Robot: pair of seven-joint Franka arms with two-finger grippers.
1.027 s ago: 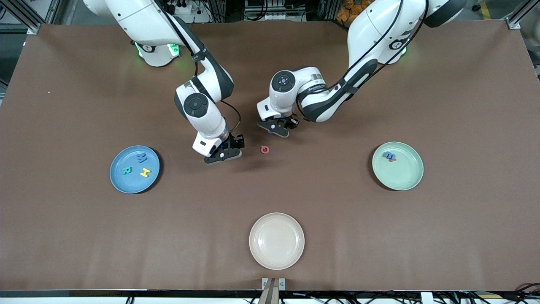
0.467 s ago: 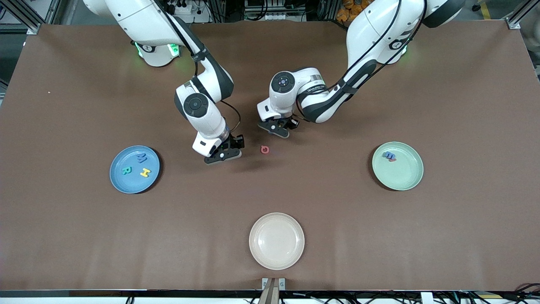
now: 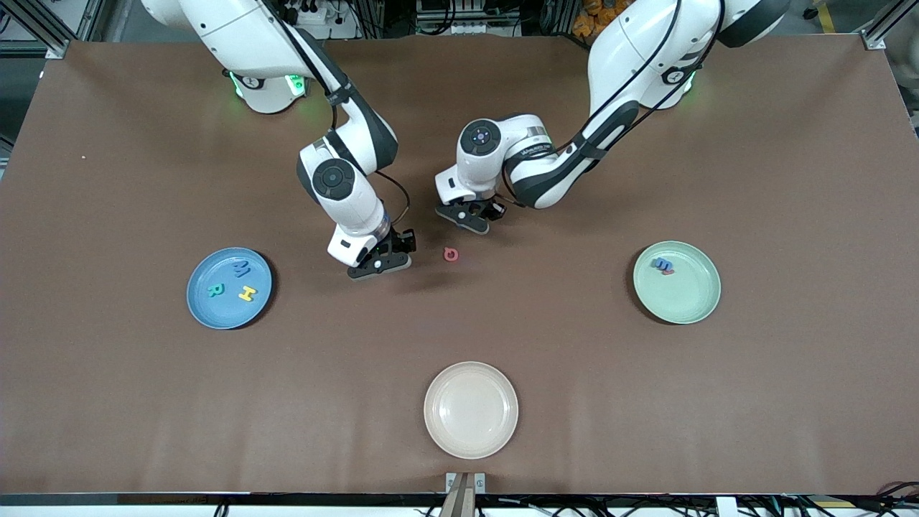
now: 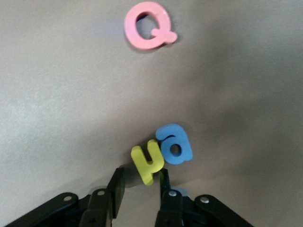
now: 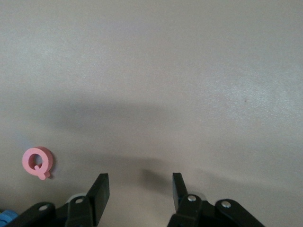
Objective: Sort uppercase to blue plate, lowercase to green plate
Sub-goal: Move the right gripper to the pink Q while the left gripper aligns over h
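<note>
The red Q (image 3: 450, 254) lies on the bare table between my two grippers; it also shows as the Q (image 4: 149, 26) and the Q (image 5: 37, 162). My left gripper (image 3: 465, 217) is low over a yellow n (image 4: 147, 163) and a blue a (image 4: 174, 144) that touch each other. Its jaws (image 4: 140, 176) are open; the n's end sits between the tips, against one finger. My right gripper (image 3: 380, 263) stands open over bare table (image 5: 139, 178). The blue plate (image 3: 204, 305) holds M (image 3: 241, 270), R (image 3: 215, 289) and H (image 3: 248, 293). The green plate (image 3: 689, 298) holds a blue letter (image 3: 662, 263) on a red one.
A cream plate (image 3: 470, 409) with nothing in it stands near the table's front edge, nearer to the front camera than the Q. Both arms' elbows hang over the middle of the table.
My left gripper has shifted slightly toward my right gripper. The right arm and all letters in view have stayed put.
</note>
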